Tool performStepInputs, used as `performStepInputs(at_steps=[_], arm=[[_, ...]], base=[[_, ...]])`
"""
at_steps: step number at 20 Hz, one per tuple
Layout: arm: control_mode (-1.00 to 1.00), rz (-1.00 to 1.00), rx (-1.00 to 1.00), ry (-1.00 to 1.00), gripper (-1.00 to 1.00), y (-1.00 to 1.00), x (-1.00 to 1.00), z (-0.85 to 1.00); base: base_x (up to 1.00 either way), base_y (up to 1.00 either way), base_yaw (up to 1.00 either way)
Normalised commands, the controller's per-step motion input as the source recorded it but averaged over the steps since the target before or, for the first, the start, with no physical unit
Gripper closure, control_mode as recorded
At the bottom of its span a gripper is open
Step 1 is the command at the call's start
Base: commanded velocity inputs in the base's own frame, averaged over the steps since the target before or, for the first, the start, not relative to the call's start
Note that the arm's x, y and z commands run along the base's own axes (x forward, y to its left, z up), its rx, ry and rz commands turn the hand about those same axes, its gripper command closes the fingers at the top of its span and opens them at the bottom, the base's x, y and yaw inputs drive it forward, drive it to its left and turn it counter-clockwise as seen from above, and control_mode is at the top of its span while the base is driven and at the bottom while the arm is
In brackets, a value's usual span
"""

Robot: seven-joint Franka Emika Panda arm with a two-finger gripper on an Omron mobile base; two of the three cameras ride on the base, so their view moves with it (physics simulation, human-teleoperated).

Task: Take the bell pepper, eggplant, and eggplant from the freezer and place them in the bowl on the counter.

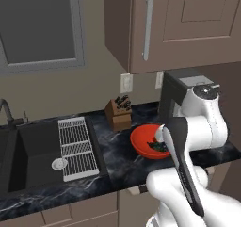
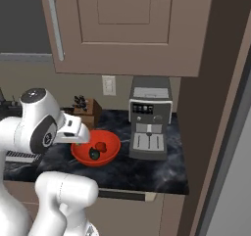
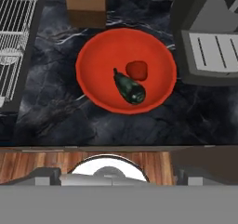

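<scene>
Counter: the black marbled counter (image 3: 60,111) is carrying the bowl (image 3: 93,56), beside the coffee machine (image 2: 149,127).
Bowl: a red bell pepper (image 3: 137,69) and one dark eggplant (image 3: 130,89) are lying inside.
Fingers: they are spread wide apart.
Risk: the second eggplant is probably waiting in the freezer; a low swing away may be clipping the bowl's rim.

Your counts for this moment: one bowl (image 3: 95,56) on the counter (image 3: 56,107); inside it one eggplant (image 3: 129,89) and one bell pepper (image 3: 137,69) (red, touching the eggplant). Also one coffee machine (image 2: 149,124), one knife block (image 1: 119,114), one sink (image 1: 28,153), one white drying rack (image 1: 76,148), two wall outlets (image 1: 126,83) (the second partly hidden behind the machine).
</scene>
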Motion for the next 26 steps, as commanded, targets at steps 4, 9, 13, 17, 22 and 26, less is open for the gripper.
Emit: performStepInputs(at_steps=[4,9,13,17,22,26], arm=[[-1.0,-0.05,0.0,0.02,-1.0,0.0,-0.8,0.48],[-1.0,-0.03,0.0,-0.02,-1.0,0.08,-0.63,0.61],[-1.0,0.0,0.0,-0.1,-1.0,0.17,-0.36,0.48],[-1.0,0.0,0.0,-0.08,-1.0,0.12,-0.1,0.34],[-1.0,0.0,0.01,-0.17,-1.0,0.09,-0.19,0.41],[1.0,0.0,0.04,-0.09,-1.0,0.02,-0.22,0.13]], base=[[0.0,0.0,0.0],[0.0,0.0,0.0],[0.0,0.0,0.0],[0.0,0.0,0.0],[0.0,0.0,0.0],[-0.14,0.0,0.0]])
